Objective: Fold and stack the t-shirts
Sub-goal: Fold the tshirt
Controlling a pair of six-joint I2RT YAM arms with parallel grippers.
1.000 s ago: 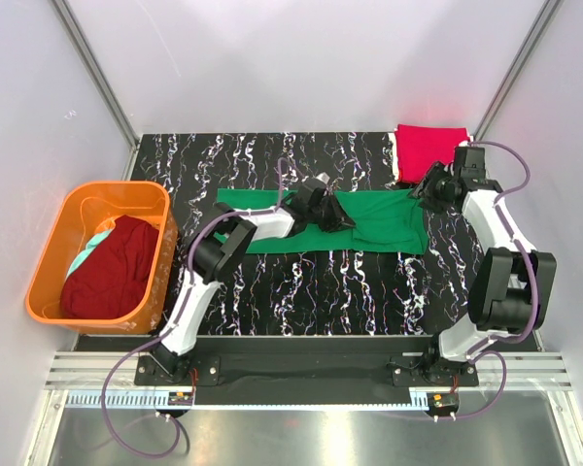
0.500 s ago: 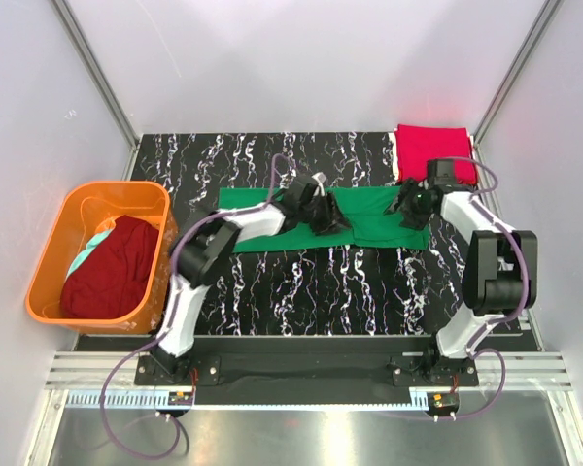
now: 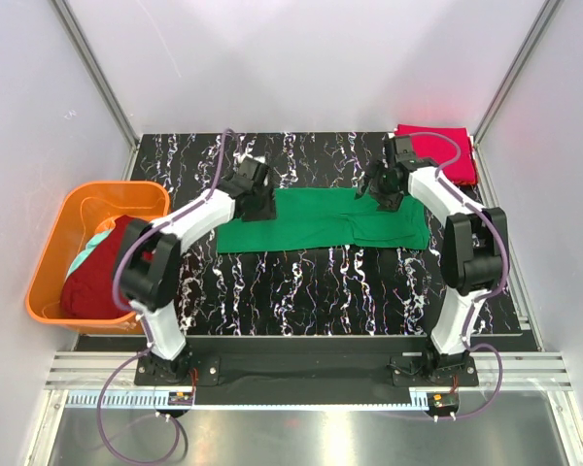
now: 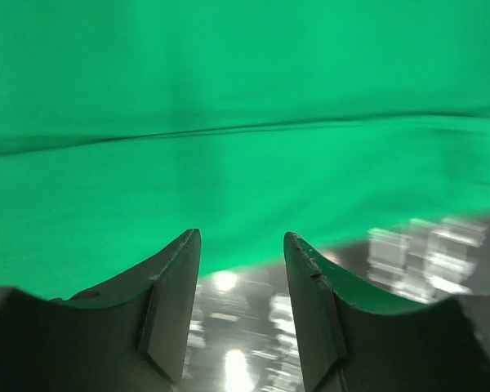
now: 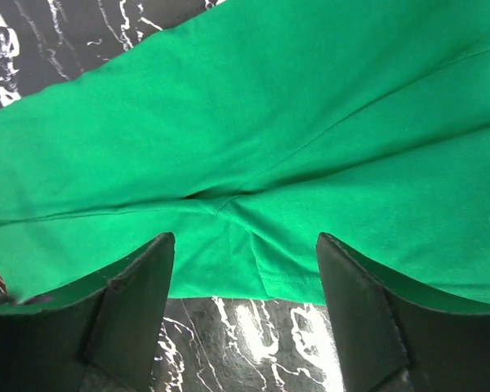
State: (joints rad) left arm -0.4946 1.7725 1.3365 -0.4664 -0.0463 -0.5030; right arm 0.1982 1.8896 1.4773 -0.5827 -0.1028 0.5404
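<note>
The kelly green t-shirt point(image 3: 321, 221) lies folded in a long strip across the middle of the table. My left gripper point(image 3: 259, 204) is open and empty at the strip's far left edge. In the left wrist view the left gripper point(image 4: 241, 237) has bare table between its fingers and the green shirt point(image 4: 245, 122) just ahead. My right gripper point(image 3: 378, 190) is open at the far edge of the right part. In the right wrist view the right gripper point(image 5: 245, 241) straddles the green shirt's point(image 5: 253, 147) hem without closing on it. The crimson red t-shirt point(image 3: 437, 150) lies folded at the back right corner.
An orange basket point(image 3: 49, 262) stands off the table's left edge, holding the dark maroon shirt point(image 3: 107, 272) and a pale teal garment point(image 3: 95, 243). The black marbled table point(image 3: 321, 291) shows in front of the green strip. Grey walls enclose the back and sides.
My left gripper moved from the middle of the green shirt to its far left edge. My right gripper moved left and back to the shirt's far edge. The shirt lies much as before.
</note>
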